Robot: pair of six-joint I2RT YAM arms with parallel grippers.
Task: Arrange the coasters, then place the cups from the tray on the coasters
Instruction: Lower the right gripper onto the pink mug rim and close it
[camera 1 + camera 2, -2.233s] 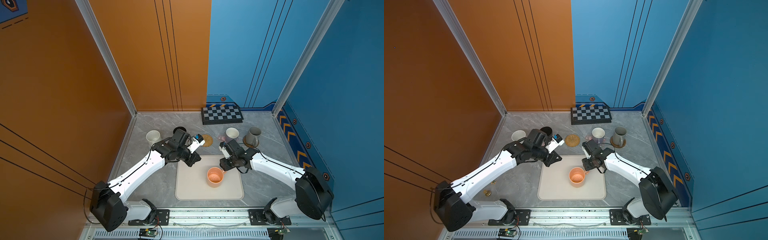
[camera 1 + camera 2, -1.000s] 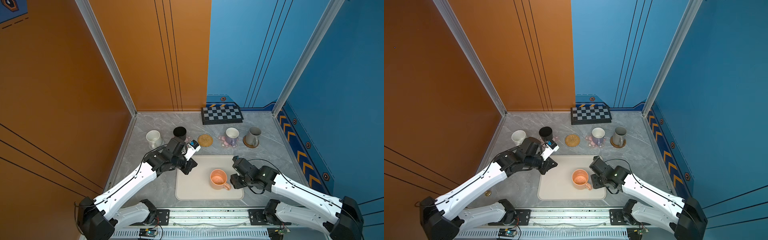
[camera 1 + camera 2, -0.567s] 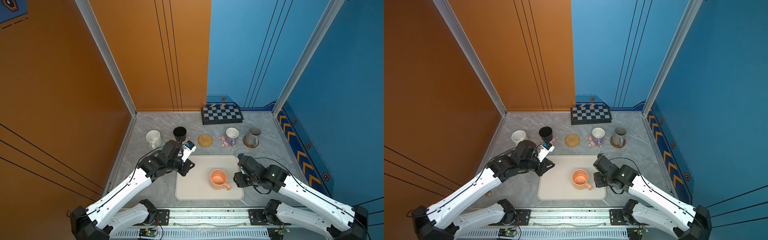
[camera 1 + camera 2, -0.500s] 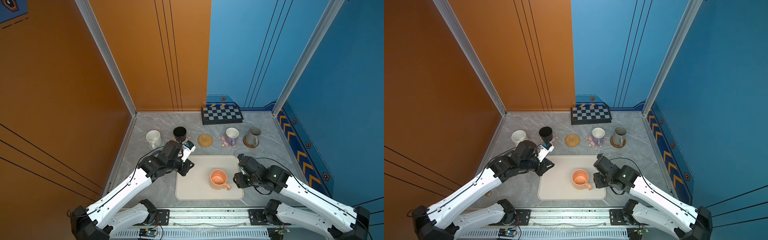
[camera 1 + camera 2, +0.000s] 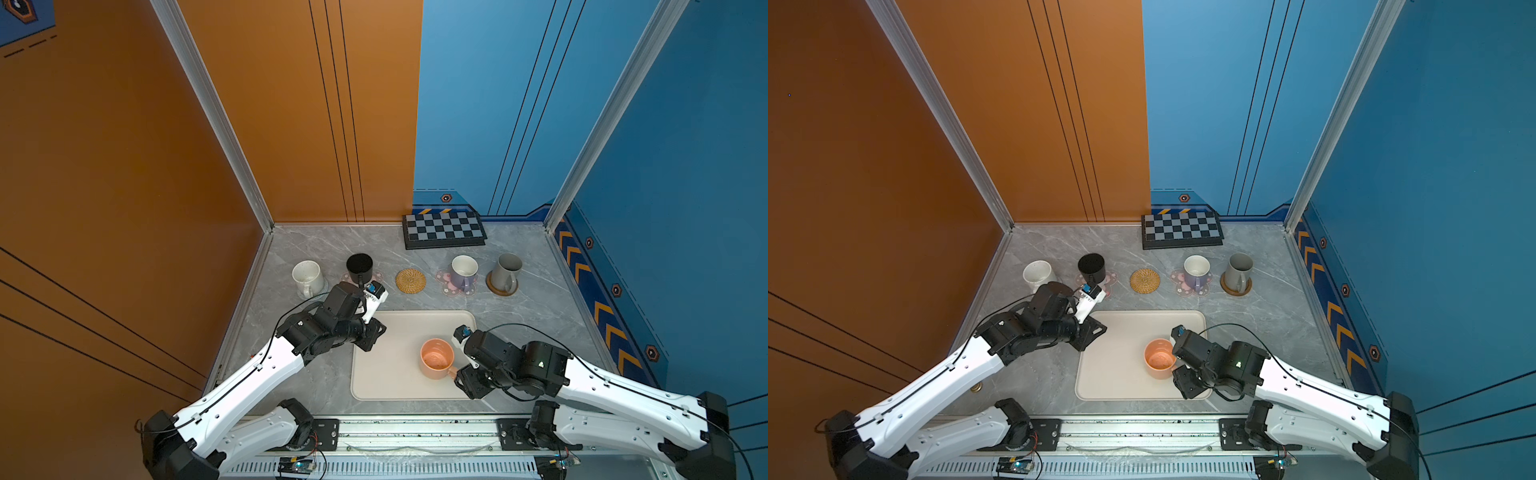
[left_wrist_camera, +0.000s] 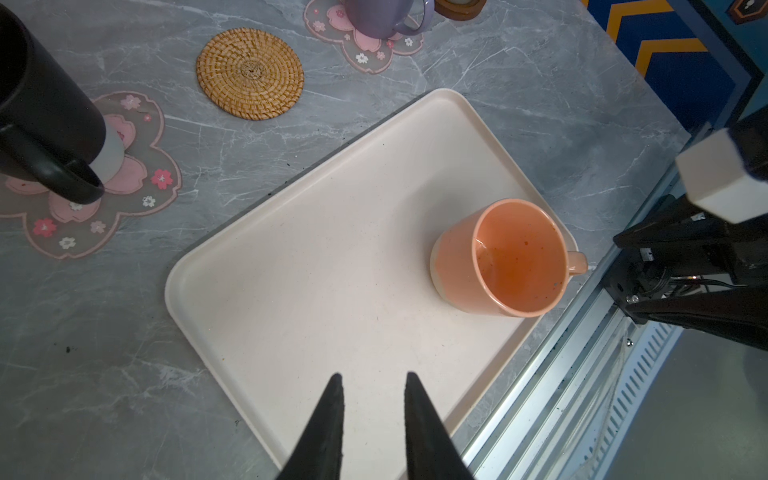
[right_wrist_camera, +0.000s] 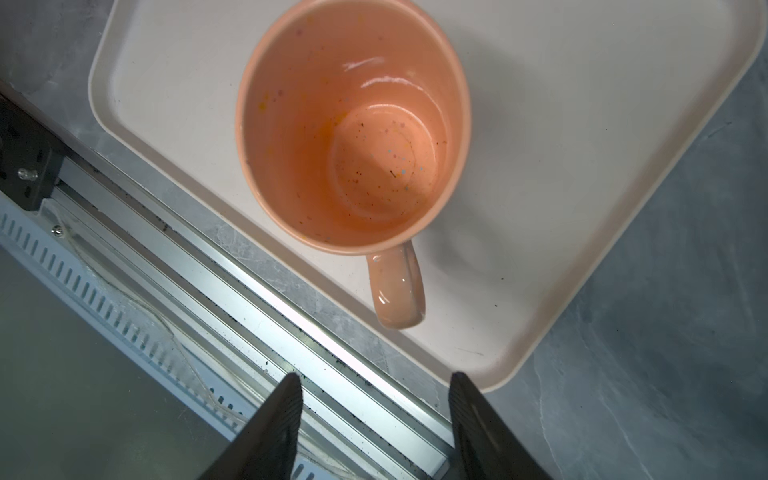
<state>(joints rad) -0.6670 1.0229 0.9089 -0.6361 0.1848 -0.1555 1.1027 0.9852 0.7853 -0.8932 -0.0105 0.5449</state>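
The peach-orange cup [image 5: 436, 364] stands upright on the tray [image 5: 390, 332], toward its near right part. Its handle points at the right gripper [image 5: 464, 380], which hangs just beside it over the tray's near right corner. The left gripper [image 5: 371, 333] sits over the tray's far left corner, well apart from that cup. Further back runs a row: a speckled white cup [image 5: 307, 276], a black cup [image 5: 360, 268] on a pink flower coaster [image 5: 377, 277], a bare straw coaster [image 5: 410, 281], a lavender cup [image 5: 463, 272] on a second pink flower coaster [image 5: 445, 283], and a grey cup [image 5: 507, 272] on a brown wooden coaster [image 5: 496, 289]. A checkered board [image 5: 444, 230] lies by the back wall.
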